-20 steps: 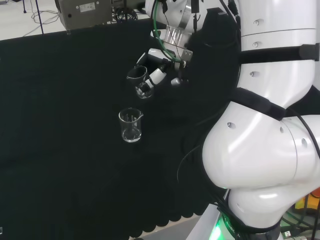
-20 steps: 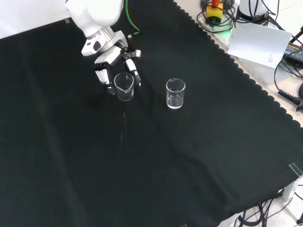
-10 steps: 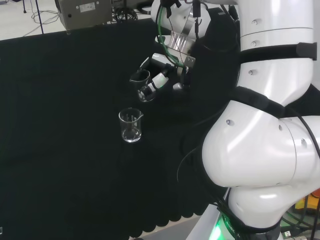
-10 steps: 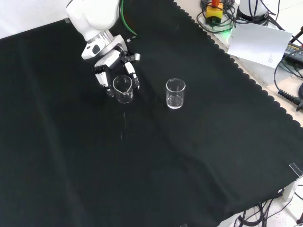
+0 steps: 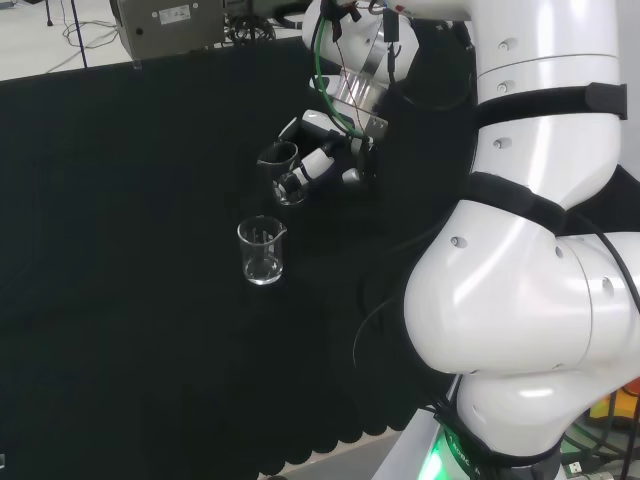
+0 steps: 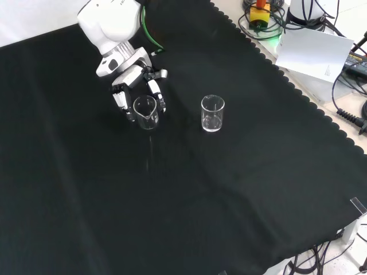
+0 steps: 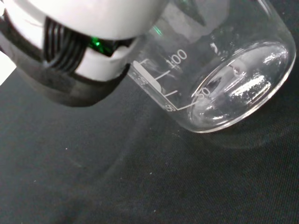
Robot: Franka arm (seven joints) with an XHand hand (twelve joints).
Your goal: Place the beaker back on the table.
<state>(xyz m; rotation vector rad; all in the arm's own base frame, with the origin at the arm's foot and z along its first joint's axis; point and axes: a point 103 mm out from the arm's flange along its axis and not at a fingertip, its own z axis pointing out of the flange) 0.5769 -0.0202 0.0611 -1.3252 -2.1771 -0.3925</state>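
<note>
A clear glass beaker [image 6: 145, 112] with a spout is held in my hand [image 6: 137, 86], whose black and white fingers [image 6: 153, 91] curl round its sides. In the head view the same beaker [image 5: 281, 168] sits slightly tilted against the hand [image 5: 318, 160]. The wrist view shows the beaker's base [image 7: 233, 88] close above the black cloth [image 7: 117, 186]; I cannot tell whether it touches. A second clear beaker [image 6: 212, 113] stands upright on the cloth to the right in the front view, and nearer in the head view [image 5: 261, 250].
The arm's big white links [image 5: 530, 250] rise at the right of the head view. A grey box [image 5: 170, 25] sits past the cloth's far edge. Cables and a white sheet [image 6: 315, 51] lie off the cloth at the front view's upper right.
The hand with the beaker has shifted slightly left in the front view. The free-standing beaker has not moved.
</note>
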